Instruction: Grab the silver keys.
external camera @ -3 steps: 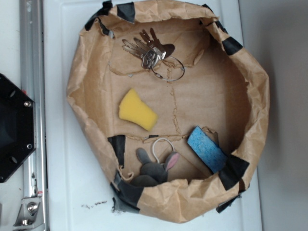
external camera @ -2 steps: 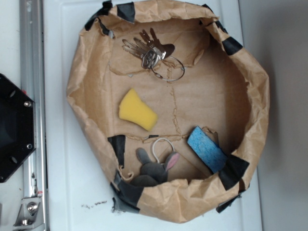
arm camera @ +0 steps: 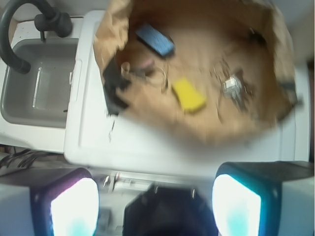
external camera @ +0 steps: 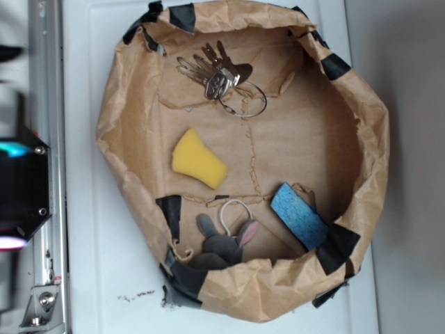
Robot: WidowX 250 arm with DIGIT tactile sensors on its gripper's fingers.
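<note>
The silver keys (external camera: 215,75) lie fanned out on a round wire ring at the far side of the brown paper bowl (external camera: 115,132). They show blurred in the wrist view as the keys (arm camera: 234,88). My gripper (external camera: 12,195) is a blurred shape at the left edge, over the black robot base and well outside the bowl. In the wrist view my gripper (arm camera: 155,204) is open, its two glowing pads (arm camera: 74,206) wide apart with nothing between them. The keys lie far from it, across the bowl.
Inside the bowl are a yellow sponge (external camera: 198,158), a blue block (external camera: 299,216) and a grey plush rabbit (external camera: 222,243) with a white loop. A metal rail (external camera: 45,104) runs along the left. A grey sink (arm camera: 39,83) lies beside the white table.
My gripper has come into the exterior view at the left edge, blurred with motion. Nothing inside the bowl has moved.
</note>
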